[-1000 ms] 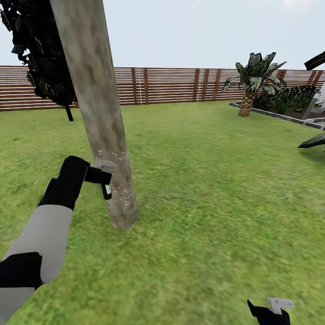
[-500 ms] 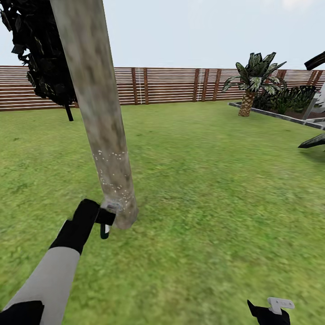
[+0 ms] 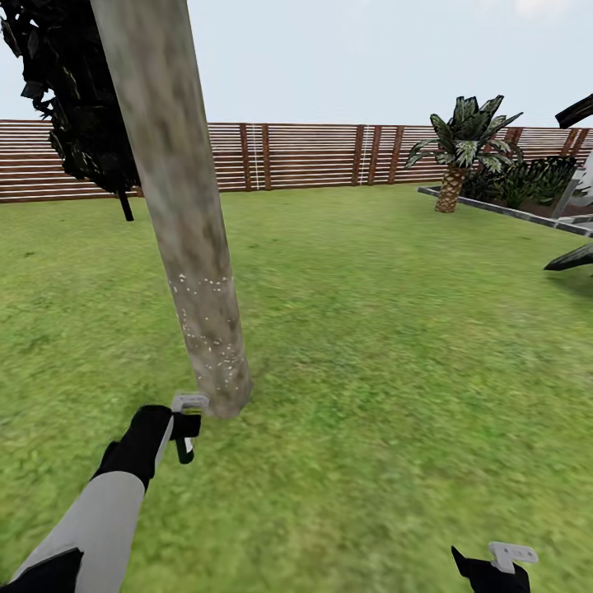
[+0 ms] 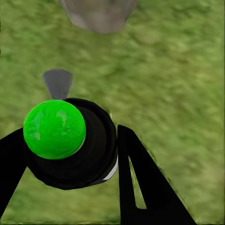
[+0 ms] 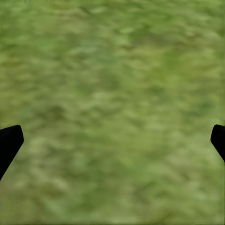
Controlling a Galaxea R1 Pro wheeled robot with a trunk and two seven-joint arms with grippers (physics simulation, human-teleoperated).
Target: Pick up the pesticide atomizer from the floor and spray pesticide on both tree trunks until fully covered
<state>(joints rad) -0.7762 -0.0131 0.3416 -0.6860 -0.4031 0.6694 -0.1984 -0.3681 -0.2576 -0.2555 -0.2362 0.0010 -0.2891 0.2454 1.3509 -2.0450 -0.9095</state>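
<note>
Left gripper low beside the tree trunk base, fingers pinching the pesticide atomizer. The left wrist view reveals its bright green cap. Right gripper over grass, fingers spread wide.

Left pincer lower, at trunk base
</note>
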